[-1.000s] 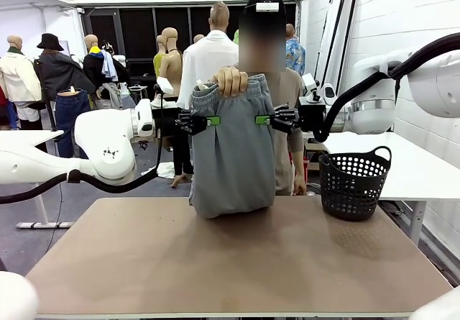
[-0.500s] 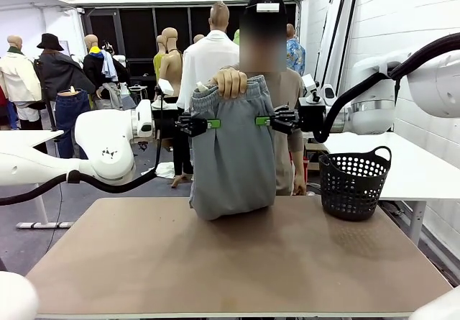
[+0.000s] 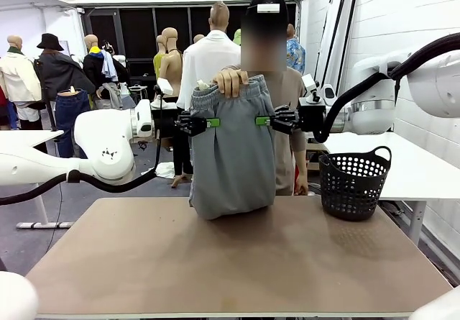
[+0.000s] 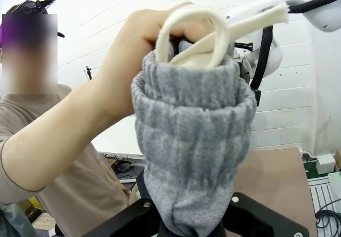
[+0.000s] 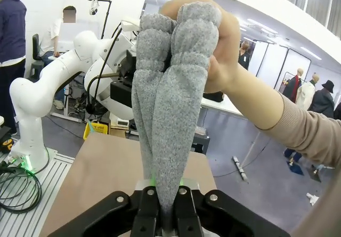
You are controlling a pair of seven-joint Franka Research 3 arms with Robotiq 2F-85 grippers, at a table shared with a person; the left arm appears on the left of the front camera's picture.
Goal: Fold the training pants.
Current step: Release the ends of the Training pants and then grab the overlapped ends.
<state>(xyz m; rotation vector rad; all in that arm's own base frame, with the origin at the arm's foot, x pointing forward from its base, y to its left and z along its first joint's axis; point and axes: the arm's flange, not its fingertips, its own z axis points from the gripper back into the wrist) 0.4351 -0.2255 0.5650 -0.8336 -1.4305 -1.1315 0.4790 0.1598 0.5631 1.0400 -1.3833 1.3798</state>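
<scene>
— How are the robot's hands set?
— The left hand (image 3: 213,121) is clamped on one side edge of the training pants (image 3: 233,162) and the right hand (image 3: 261,120) on the other, both just below the waistband
— Where are the pants?
— They are hung upright over the far part of the tabletop (image 3: 237,262), the bunched waistband gripped from above by the person's hand (image 3: 231,81)
— What is nearby?
— A black basket (image 3: 354,182) is stood on the right, apart from the pants
</scene>
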